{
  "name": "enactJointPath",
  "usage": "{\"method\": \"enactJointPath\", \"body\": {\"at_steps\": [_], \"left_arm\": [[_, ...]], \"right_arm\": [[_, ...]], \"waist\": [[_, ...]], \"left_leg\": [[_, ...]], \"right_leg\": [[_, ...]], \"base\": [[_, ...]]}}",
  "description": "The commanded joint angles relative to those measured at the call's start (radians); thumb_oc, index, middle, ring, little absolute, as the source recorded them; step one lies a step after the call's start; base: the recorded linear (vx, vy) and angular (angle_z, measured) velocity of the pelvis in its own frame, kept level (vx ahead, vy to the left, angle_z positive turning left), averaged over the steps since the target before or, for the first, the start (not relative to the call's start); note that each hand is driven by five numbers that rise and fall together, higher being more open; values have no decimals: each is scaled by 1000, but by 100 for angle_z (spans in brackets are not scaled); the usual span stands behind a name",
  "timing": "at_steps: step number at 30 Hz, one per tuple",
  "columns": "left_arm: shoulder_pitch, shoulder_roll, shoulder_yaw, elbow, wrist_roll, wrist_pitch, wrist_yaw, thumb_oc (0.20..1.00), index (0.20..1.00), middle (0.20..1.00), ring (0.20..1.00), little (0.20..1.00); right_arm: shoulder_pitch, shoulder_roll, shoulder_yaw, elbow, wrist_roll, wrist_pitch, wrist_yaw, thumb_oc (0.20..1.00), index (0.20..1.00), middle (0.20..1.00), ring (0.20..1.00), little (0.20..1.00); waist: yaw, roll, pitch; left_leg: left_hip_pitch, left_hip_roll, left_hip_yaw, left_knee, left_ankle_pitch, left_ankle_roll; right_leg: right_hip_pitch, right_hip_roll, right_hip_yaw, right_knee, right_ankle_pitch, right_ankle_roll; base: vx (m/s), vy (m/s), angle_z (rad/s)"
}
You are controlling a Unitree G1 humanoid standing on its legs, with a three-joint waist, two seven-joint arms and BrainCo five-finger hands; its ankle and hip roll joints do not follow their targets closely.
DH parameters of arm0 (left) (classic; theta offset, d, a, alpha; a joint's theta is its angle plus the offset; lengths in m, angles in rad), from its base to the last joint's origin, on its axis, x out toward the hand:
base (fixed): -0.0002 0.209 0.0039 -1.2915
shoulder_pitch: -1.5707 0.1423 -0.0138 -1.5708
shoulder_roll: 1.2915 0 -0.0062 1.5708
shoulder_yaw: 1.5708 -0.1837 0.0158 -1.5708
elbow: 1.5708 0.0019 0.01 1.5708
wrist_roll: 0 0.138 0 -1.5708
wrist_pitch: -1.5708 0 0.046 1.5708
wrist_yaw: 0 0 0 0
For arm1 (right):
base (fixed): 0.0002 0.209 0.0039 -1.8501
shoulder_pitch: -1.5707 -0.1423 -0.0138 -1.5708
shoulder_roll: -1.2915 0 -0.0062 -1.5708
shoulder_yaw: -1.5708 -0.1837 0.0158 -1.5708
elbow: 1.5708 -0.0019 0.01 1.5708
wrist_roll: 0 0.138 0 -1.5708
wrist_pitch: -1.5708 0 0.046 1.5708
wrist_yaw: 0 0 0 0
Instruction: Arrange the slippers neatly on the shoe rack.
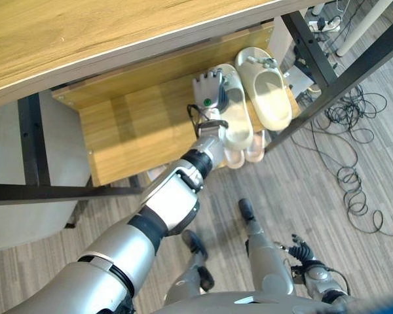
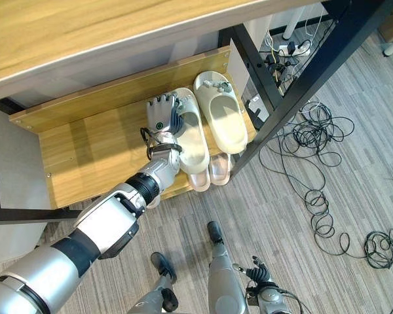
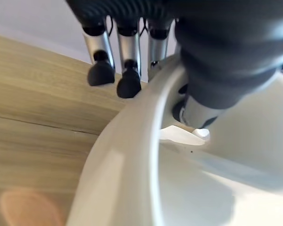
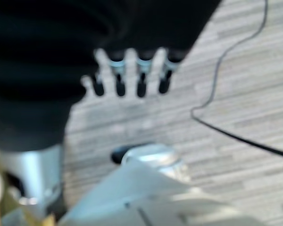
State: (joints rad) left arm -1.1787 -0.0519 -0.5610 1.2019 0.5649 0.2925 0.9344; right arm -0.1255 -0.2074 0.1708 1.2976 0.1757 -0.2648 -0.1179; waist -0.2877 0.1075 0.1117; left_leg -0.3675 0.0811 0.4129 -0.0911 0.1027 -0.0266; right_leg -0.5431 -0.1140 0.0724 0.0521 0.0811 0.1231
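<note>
Grey plank floor [image 1: 301,196] nearest, with loops of black cable [image 1: 354,131] off to the right of the low wooden shoe rack [image 1: 137,124]. Right robot hand [image 1: 301,252] down low, well short of the rack, fingers straight and slack, holding nothing. At the rack's front edge, poking out from underneath: pale pink pair of slippers [image 1: 245,156].

On the rack's top board, toward its right end: cream moulded foam slipper on the left [image 1: 237,121], touching or just beside its twin, the cream moulded foam slipper on the right [image 1: 270,88], both lengthwise and roughly parallel. Left robot hand [image 1: 207,88] laid over the far half of the left one, closed on its rim: dark-tipped fingers [image 3: 127,70] curled down outside the wall, thumb [image 3: 198,108] tucked inside the foot opening.

Likely trouble from here:
- Nudging the right slipper askew, through any sideways shove while pinched so close beside it.
- Dragging the left slipper out of line, through opening the grip while pulling away.
- Tipping it off the rack's front edge onto the pink pair, through too long a pull toward the front.

Beyond and above the rack: light wooden desk [image 1: 85,33] on a black metal frame [image 1: 314,52].
</note>
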Motion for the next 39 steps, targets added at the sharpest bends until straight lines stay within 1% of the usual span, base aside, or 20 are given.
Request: {"method": "enactJointPath", "body": {"at_steps": [1,6,11,13,24,32,39], "left_arm": [[-82,-45,45,127,62,9,-28,200,200,200,200,200],[-67,-6,38,152,70,30,-37,200,200,200,200,200],[-59,15,38,173,66,47,-43,203,203,203,203,203],[-48,35,40,183,63,59,-45,200,200,200,200,200],[-40,53,42,196,49,74,-55,200,200,200,200,200],[-87,55,44,199,46,92,-56,200,200,200,200,200],[-105,67,45,235,38,123,-77,200,200,200,200,200]], "right_arm": [[-33,-26,17,59,28,-6,2,1000,1000,1000,1000,1000],[-40,-23,21,70,23,-7,2,1000,1000,1000,1000,1000],[-40,-17,19,81,19,-9,1,1000,1000,1000,1000,1000],[-34,-13,17,85,19,-12,-1,1000,1000,1000,1000,1000],[-33,-8,15,102,18,-9,1,1000,1000,1000,1000,1000],[-35,0,27,101,9,-10,-4,1000,1000,1000,1000,1000],[-54,9,39,109,9,-2,-7,1000,1000,1000,1000,1000]], "waist": [[-32,35,25],[-33,38,12],[-29,38,-3],[-23,35,-21],[-16,34,-48],[-24,32,-50],[-27,26,-51]], "left_leg": [[84,54,-60,4,-76,-104],[72,59,-50,4,-76,-106],[57,64,-45,4,-74,-108],[43,70,-48,4,-71,-110],[21,75,-63,4,-62,-118],[9,88,-53,4,-59,-123],[5,99,-36,4,-55,-130]], "right_leg": [[4,40,8,-24,17,36],[-17,43,16,-23,23,37],[-35,47,18,-28,30,39],[-47,47,15,-32,33,37],[-60,52,2,-37,37,34],[-79,64,9,-32,37,30],[-90,75,16,-32,40,30]], "base": [[0,0,0],[10,-10,-7],[9,-23,-7],[23,-46,-1],[5,-6,0],[0,0,0],[8,-16,-5]]}}
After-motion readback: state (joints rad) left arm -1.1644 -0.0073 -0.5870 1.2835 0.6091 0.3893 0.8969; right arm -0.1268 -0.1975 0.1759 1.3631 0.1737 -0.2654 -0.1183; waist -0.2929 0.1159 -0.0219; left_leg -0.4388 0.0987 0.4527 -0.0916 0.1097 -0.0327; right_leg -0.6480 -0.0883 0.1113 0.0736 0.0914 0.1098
